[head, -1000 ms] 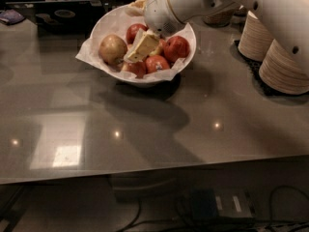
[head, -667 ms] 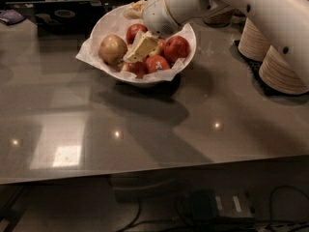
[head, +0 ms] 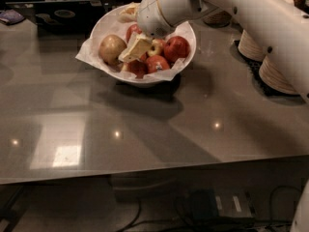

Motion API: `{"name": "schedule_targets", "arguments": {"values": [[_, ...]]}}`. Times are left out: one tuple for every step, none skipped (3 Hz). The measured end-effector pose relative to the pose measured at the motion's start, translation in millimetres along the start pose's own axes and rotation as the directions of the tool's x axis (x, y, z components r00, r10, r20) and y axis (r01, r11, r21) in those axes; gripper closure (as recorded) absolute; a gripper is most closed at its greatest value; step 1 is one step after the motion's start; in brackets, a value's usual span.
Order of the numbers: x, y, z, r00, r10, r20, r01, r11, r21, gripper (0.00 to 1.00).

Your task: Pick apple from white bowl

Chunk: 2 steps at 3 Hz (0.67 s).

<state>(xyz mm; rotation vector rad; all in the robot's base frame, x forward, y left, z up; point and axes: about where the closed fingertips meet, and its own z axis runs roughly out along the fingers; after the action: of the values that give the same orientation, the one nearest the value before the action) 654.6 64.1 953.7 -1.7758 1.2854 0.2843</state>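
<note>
Ok, gripper [head: 136, 47]: down in bowl [head: 189, 35], over red apples [head: 176, 48], just beside apple [head: 112, 49]
grip state: cannot tell
apple: in bowl, on paper [head: 87, 54], near rim

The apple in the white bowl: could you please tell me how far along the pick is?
The reach is still under way: the gripper is down inside the white bowl, close beside the apple. Nothing is lifted yet: the apple rests in the bowl next to the red apples. Left: finish the reach, grasp it and lift it clear.
</note>
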Motion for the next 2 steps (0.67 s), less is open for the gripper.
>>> {"name": "schedule_targets", "arguments": {"values": [[-2,-1,12,1.000,-0.013,0.010,0.014,0.9997,-0.020,0.33],[-3,-2,26,1.000,-0.017,0.020,0.018,0.9989,-0.044,0.33]]}}
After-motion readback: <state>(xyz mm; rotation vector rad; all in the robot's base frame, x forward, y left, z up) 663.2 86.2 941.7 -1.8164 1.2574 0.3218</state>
